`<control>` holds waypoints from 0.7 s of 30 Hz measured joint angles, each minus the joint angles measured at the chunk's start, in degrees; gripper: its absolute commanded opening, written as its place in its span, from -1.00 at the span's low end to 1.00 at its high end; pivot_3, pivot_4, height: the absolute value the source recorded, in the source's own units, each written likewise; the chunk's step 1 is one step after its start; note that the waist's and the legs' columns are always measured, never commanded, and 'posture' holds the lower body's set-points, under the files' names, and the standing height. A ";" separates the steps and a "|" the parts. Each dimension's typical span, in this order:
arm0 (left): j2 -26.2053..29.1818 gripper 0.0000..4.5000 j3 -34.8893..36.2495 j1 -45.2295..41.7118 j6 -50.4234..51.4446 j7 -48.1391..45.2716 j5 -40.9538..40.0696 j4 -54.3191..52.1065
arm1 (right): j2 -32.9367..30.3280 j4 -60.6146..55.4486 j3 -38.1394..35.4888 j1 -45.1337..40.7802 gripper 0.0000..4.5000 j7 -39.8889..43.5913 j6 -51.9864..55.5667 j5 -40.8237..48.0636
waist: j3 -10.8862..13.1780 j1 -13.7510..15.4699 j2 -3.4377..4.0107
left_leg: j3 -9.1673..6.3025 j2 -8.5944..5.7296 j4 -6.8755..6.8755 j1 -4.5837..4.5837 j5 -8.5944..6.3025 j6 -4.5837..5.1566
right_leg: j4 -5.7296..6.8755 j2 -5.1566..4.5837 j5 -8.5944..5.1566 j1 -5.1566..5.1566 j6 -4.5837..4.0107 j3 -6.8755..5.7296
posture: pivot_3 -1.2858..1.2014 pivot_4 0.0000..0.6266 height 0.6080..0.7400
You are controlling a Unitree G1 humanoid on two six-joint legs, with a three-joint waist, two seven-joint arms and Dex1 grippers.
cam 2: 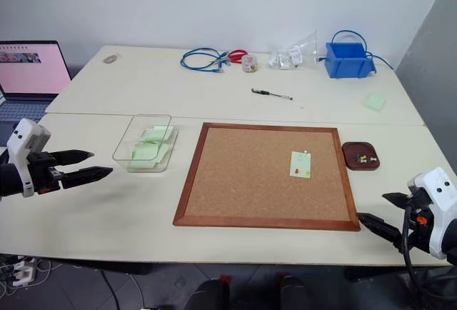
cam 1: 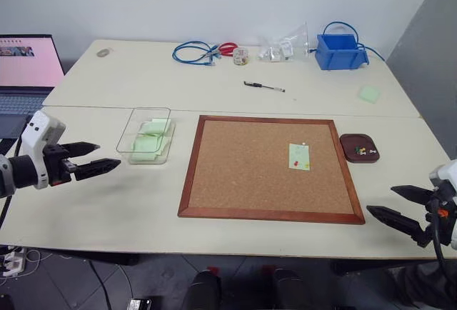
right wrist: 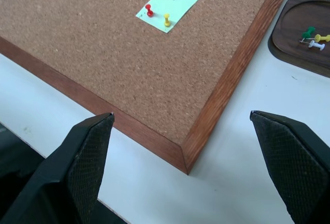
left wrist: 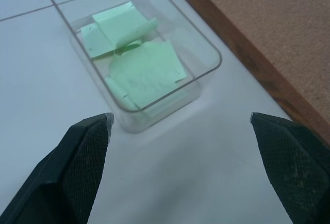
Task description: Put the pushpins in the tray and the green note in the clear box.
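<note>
Nearest, the right gripper (cam 1: 391,205) hangs off the near right corner of the cork board (cam 1: 250,181), jaws spread wide and empty; the left gripper (cam 1: 91,158) hovers at the near left, equally wide and holding nothing, just short of the clear box (cam 1: 127,133), which already has several green slips lying in it. One green note (right wrist: 170,0) is pinned on the right part of the board by three pushpins (right wrist: 166,20): a red and a yellow at one end, a white at the other. Right of the board sits the tray (cam 1: 350,141), with four pins already in it, green, yellow and two white. The step in hand looks to be pulling the first pin: the right arm is best placed, and should narrow its jaws, pinch one head and lift straight out so the paper does not tear. On the far table lies a separate green pad (cam 1: 369,94).
</note>
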 measured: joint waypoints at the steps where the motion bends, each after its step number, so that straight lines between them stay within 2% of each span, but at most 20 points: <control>1: 0.00 1.00 0.00 0.00 -0.01 0.00 -0.09 -0.05 | 0.01 0.00 -0.02 -0.04 1.00 -0.14 0.03 0.13 | 0.00 0.00 0.00 | 0.00 0.00 0.00 0.00 0.00 0.00 | 0.00 0.00 0.00 0.00 0.00 0.00 | 0.03 -0.52 1.00; 7: -0.20 1.00 0.03 -4.90 1.03 1.08 -1.34 0.50 | 0.84 -0.50 -0.80 -3.03 1.00 -5.33 1.35 2.92 | 0.01 -0.03 -0.03 | 0.01 -0.04 0.02 0.00 0.00 0.00 | 0.01 -0.01 0.01 0.01 0.01 0.01 | 0.03 -0.52 1.00; 12: -0.21 1.00 -1.25 -6.42 1.67 0.44 -1.42 1.11 | 4.52 -4.35 -1.30 -3.98 1.00 -15.56 3.02 2.04 | 0.02 -0.07 -0.01 | 0.01 -0.04 -0.03 -0.02 0.00 0.00 | 0.03 0.00 0.00 -0.04 -0.01 0.00 | 0.03 -0.52 1.00; 21: -0.87 1.00 -5.10 -11.52 0.49 -0.49 -0.67 5.48 | 6.27 -7.46 -4.08 -2.31 1.00 -20.21 4.17 4.79 | 0.02 -0.07 -0.03 | 0.03 -0.07 0.02 -0.02 0.00 0.00 | 0.05 0.02 0.00 -0.03 -0.01 0.00 | 0.03 -0.52 1.00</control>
